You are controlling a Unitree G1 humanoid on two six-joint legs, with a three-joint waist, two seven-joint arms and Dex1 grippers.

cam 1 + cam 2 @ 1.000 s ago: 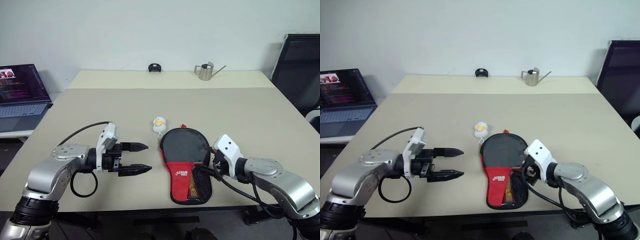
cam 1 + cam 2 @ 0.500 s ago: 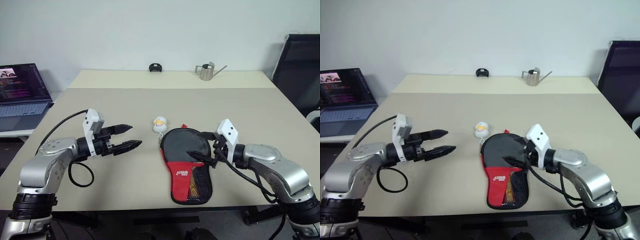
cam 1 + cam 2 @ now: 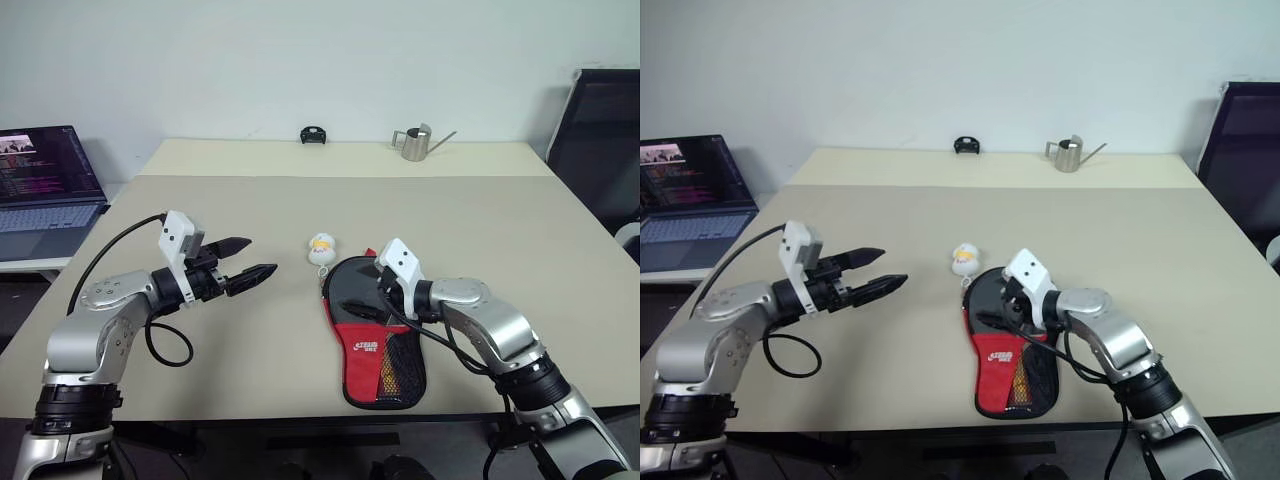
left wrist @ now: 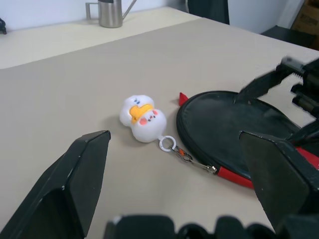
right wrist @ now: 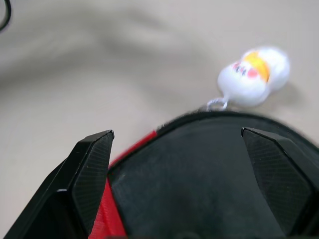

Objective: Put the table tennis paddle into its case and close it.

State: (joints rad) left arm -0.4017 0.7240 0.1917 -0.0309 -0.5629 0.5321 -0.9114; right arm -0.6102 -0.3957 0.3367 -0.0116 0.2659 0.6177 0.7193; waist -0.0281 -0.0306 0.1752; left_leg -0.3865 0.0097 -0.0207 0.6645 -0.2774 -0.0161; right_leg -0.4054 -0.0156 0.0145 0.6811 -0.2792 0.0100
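Observation:
The case (image 3: 372, 335) lies flat near the table's front edge, black round head away from me and red part with mesh pocket toward me. Its white-yellow ball charm (image 3: 320, 248) rests on the table just beyond the head, on a short chain. The paddle is hidden; only a tan-orange strip shows behind the mesh. My right gripper (image 3: 358, 306) hovers open over the case's black head (image 5: 199, 179), fingers spread across it; I cannot tell whether they touch. My left gripper (image 3: 262, 256) is open and empty, left of the charm (image 4: 139, 118) and pointing at it.
A laptop (image 3: 45, 180) sits on a side desk at the left. A metal watering can (image 3: 412, 143) and a small black object (image 3: 311, 135) stand at the far table edge. A black chair (image 3: 600, 140) is at the right.
My right gripper swung left from the case's right edge to over its black head, its fingers now spread wide. My left gripper moved away from me and to the left, turning toward the charm.

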